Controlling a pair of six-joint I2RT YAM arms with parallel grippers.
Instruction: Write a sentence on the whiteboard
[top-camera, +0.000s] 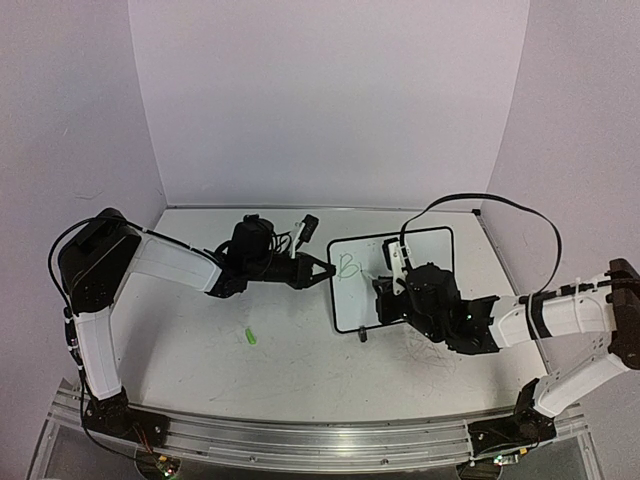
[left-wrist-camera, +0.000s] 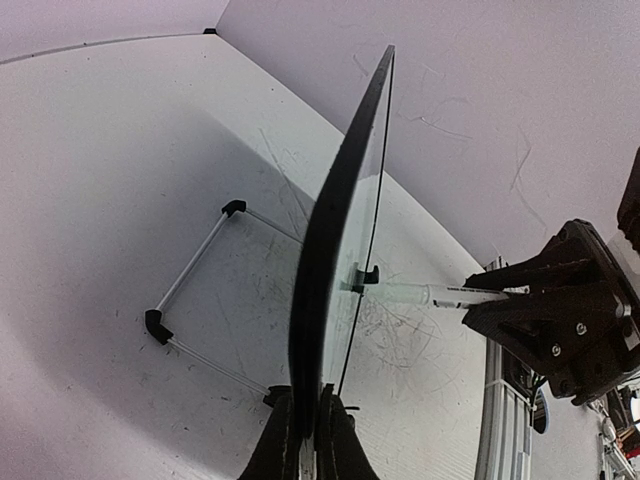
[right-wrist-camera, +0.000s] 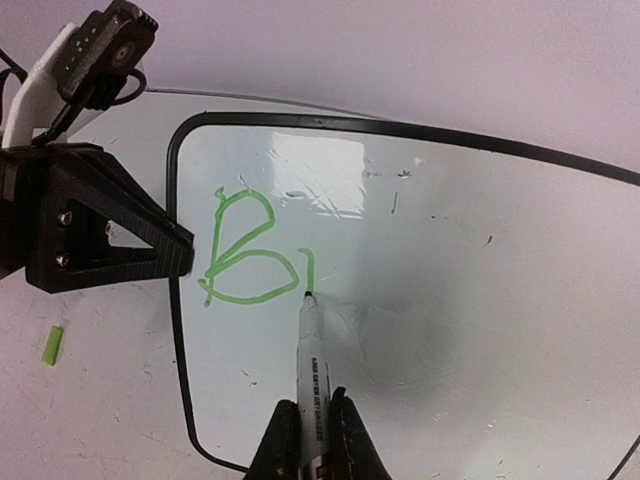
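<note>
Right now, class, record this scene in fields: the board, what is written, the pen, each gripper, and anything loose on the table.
Board: small white black-framed whiteboard, standing on the scuffed white tabletop
Writing: light-green "B" and the first stroke of a next letter
Pen: slim pale marker, tip on the board
Left gripper: shut on the board's left edge
Right gripper: shut on the marker
Loose: small green piece, left of the board

writing | the sentence (right-wrist-camera: 245, 252), in green ink, reads only a capital "B" with a short upright stroke just beside it at 3 o'clock | it stands on the whiteboard (right-wrist-camera: 450, 300), toward 10 o'clock of its face | the marker (right-wrist-camera: 312, 375) barrel carries small black print, too small to read
</note>
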